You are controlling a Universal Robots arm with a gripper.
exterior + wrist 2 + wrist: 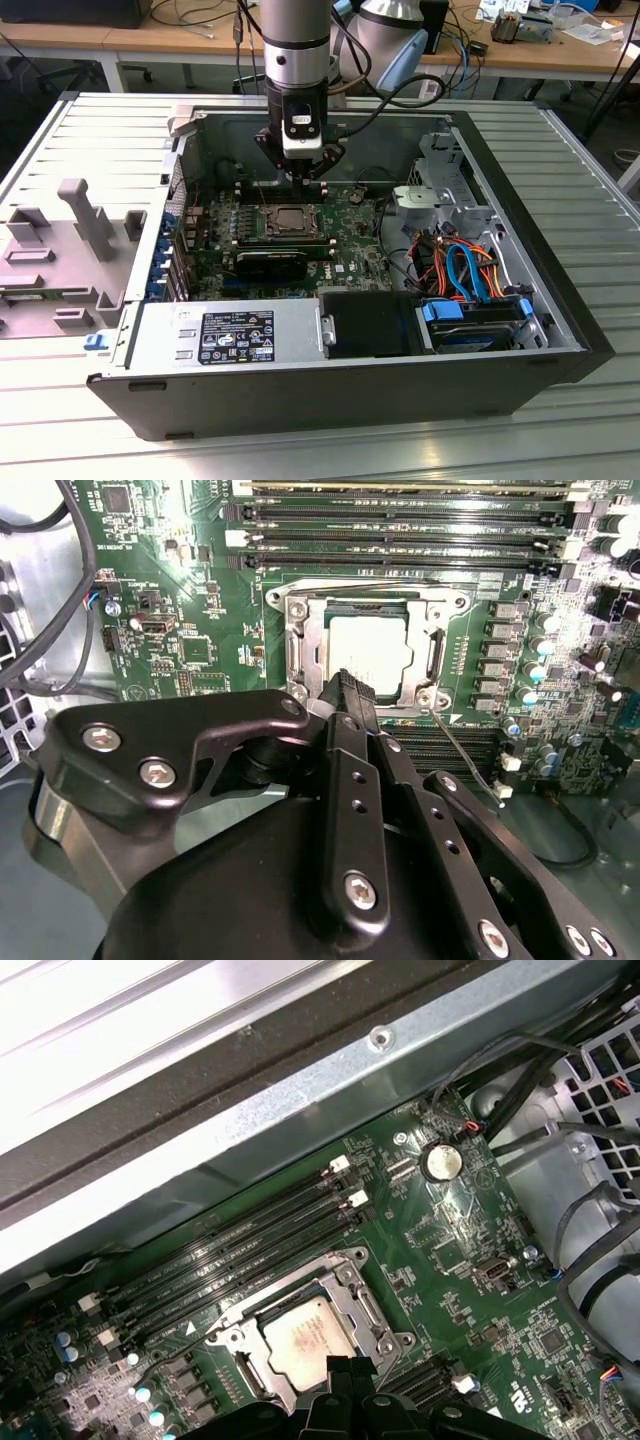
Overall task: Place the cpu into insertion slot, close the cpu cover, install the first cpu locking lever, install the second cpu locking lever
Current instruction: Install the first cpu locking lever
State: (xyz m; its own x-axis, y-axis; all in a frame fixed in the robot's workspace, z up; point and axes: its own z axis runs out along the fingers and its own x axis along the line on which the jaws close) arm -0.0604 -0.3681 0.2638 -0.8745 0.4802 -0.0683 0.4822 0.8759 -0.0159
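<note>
Second wrist view: we see the gripper (352, 688), jaws pinched together and empty, poised just short of the cpu (368, 648), which lies seated in the insertion slot (372, 604) under the closed cpu cover (300, 645).

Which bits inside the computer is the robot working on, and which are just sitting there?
Working on: chip, metal cover framing it, thin lever, tool.
Just there: long memory slots, round battery, grey power box, coloured cables.
</note>
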